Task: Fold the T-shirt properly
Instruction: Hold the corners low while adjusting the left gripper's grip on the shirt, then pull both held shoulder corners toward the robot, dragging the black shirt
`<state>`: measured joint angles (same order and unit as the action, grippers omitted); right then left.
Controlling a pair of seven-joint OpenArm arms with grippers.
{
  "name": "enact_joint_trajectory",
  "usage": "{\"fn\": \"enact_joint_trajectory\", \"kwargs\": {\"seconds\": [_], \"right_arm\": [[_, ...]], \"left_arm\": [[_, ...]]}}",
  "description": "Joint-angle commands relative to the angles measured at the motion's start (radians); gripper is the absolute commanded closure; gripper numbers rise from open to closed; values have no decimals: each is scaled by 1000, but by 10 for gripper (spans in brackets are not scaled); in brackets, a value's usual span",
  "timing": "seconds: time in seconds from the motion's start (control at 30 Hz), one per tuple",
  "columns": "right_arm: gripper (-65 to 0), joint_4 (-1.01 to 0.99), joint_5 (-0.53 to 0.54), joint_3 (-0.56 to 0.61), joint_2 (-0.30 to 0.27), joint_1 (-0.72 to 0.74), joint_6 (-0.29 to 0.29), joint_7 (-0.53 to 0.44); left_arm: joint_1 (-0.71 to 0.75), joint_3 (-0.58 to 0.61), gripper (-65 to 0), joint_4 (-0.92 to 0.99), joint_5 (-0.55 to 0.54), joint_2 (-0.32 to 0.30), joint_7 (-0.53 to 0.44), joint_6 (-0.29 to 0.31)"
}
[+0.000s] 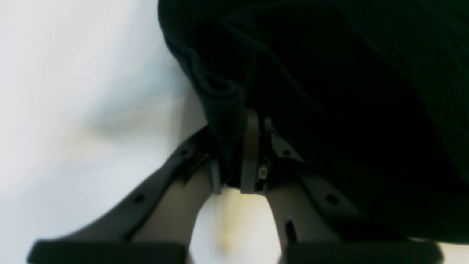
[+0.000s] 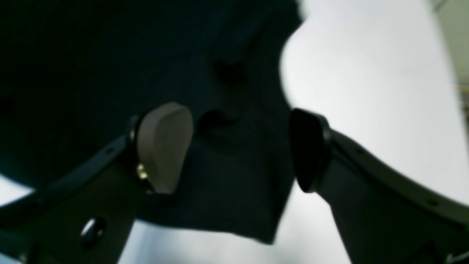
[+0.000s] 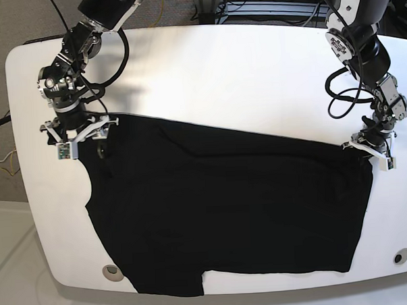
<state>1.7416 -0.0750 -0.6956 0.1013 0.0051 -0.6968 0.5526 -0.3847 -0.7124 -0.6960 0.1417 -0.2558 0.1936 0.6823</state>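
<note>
The T-shirt (image 3: 226,212) lies spread across the white counter (image 3: 241,76), and both arms are at its far corners, so this looks like the grasping step ahead of a fold. The left gripper (image 1: 238,161) is pinched down on a bunched edge of cloth, while the right gripper (image 2: 242,146) stands spread wide, straddling its corner without gripping it. Next, the right one needs to close on that fabric before any lift.
</note>
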Motion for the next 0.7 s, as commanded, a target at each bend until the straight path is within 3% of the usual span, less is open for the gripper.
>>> {"fn": "enact_joint_trajectory", "kwargs": {"seconds": [0.0, 0.43, 0.67], "right_arm": [[-435, 31, 7, -28, -2, 19, -1, -22], [-438, -42, 5, -149, -4, 20, -1, -22], [-437, -70, 10, -160, 4, 11, -1, -22]], "left_arm": [[-20, 3, -61, -11, 0, -13, -1, 6], [6, 4, -61, -18, 0, -10, -1, 6], [8, 4, -61, -18, 0, -10, -1, 6]]}}
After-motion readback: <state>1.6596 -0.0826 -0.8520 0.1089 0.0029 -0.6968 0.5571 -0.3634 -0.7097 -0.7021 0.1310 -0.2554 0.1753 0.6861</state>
